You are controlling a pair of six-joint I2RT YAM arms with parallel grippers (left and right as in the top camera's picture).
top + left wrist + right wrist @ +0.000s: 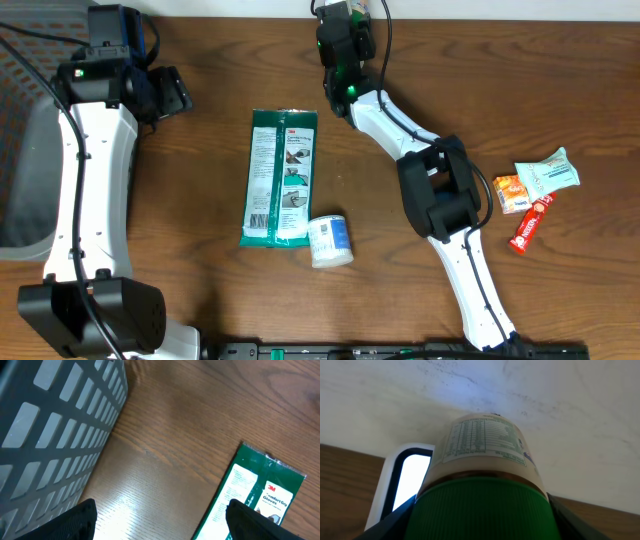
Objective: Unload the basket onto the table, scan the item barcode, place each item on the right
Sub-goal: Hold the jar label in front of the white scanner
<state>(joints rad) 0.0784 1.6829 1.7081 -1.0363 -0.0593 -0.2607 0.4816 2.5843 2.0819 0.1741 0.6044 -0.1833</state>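
**Hazards.** The right gripper (480, 521) holds the bottle (482, 445) between its fingers, clamped at the level of the green cap (480, 502), close to the pale wall at the table's far edge. The printed panel facing the wrist camera appears to be a nutrition table; no barcode is visible. The white-framed window (410, 477), probably the scanner, sits low and to one side of the bottle. If the code is not turned towards it, the scan is likely to fail. A grip at a smooth cap may slip during rotation.

**Containers.** The bottle is capped; contents cannot be seen. The grey basket (50, 425) shows only part of its inside; contents unknown. The left gripper (162, 522) hangs wide apart and empty near it.
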